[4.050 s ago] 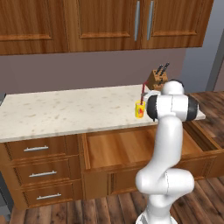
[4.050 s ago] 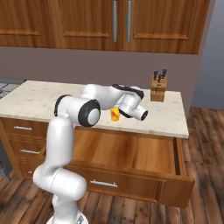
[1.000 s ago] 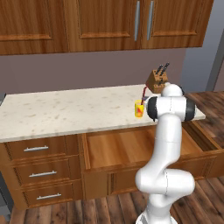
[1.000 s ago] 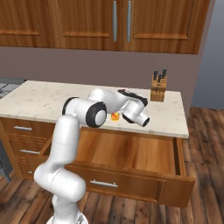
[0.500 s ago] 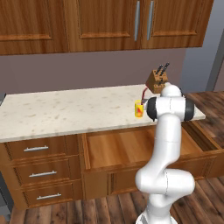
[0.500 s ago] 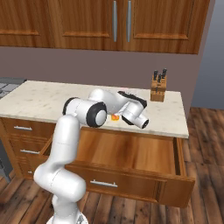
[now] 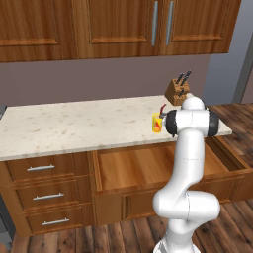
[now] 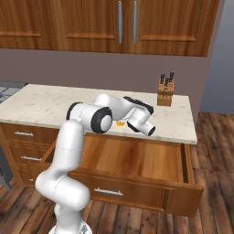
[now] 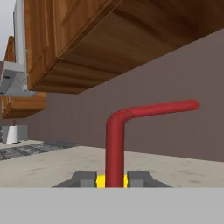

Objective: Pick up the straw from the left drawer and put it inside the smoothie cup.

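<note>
Now the gripper (image 9: 113, 179) has eased apart a little from being clamped: in the hand view a thin sliver of yellow shows on each side of the straw (image 9: 114, 144), so the tips seem to have just let go, though the gap is too narrow to be certain. The straw stands upright in the smoothie cup (image 7: 157, 122), its bent tip above the rim, so the placing looks done and only the retreat remains. The cup sits on the pale speckled counter (image 7: 74, 128). The wide drawer (image 7: 143, 168) stands open below the cup, the knife block (image 7: 177, 91) is behind it, and wooden cabinets (image 9: 87, 35) hang above.
</note>
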